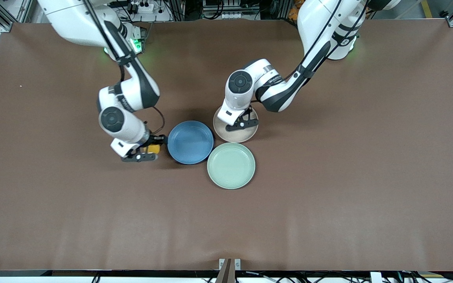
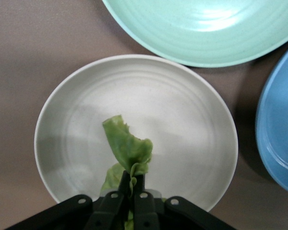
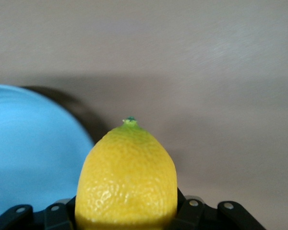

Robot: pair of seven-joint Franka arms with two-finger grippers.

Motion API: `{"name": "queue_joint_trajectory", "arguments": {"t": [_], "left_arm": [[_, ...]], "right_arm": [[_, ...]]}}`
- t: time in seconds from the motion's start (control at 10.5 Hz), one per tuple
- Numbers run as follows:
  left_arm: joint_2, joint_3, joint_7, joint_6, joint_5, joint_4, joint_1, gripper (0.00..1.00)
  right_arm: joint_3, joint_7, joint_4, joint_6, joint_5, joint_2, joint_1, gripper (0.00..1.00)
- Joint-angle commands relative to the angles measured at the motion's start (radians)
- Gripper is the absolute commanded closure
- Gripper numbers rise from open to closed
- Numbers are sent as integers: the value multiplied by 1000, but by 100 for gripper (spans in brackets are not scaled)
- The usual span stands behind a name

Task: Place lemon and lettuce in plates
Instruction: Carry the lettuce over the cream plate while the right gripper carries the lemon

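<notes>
Both hands grip: left hand [image 2: 129, 191] pinches lettuce [image 2: 127, 148] over the beige plate [image 2: 201, 120]; right hand [image 1: 143, 154] clamps lemon [image 3: 127, 177], apparently just beside the blue plate [image 1: 190, 142].

Right claw [image 1: 144, 154] grips lemon [image 1: 153, 149] beside blue plate [image 1: 190, 142]. Left claw [image 1: 243, 124] over beige plate [image 1: 232, 135]; mint plate [image 1: 231, 165] nearest camera.

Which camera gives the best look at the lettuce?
The left wrist view: the lettuce hangs pinched in the left gripper over the beige plate. The front view hides it under the arm; the right wrist view misses it.
</notes>
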Motion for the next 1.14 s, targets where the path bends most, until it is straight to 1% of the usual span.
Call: {"name": "queue_joint_trajectory", "arguments": {"t": [0.0, 0.29, 0.48, 0.76, 1.05], "left_arm": [[9, 6, -19, -10, 42, 20, -16, 0], [2, 6, -22, -24, 42, 20, -13, 0], [-17, 6, -13, -33, 44, 22, 10, 0], [-46, 8, 43, -37, 76, 28, 102, 0], [-46, 8, 67, -37, 160, 43, 201, 0]], "right_arm": [[-3, 86, -9, -12, 12, -19, 52, 54], [-3, 182, 12, -3, 12, -10, 123, 54], [-3, 213, 26, 23, 12, 17, 146, 54], [-3, 268, 29, 89, 12, 57, 178, 54], [-3, 299, 52, 104, 12, 97, 206, 54]]}}
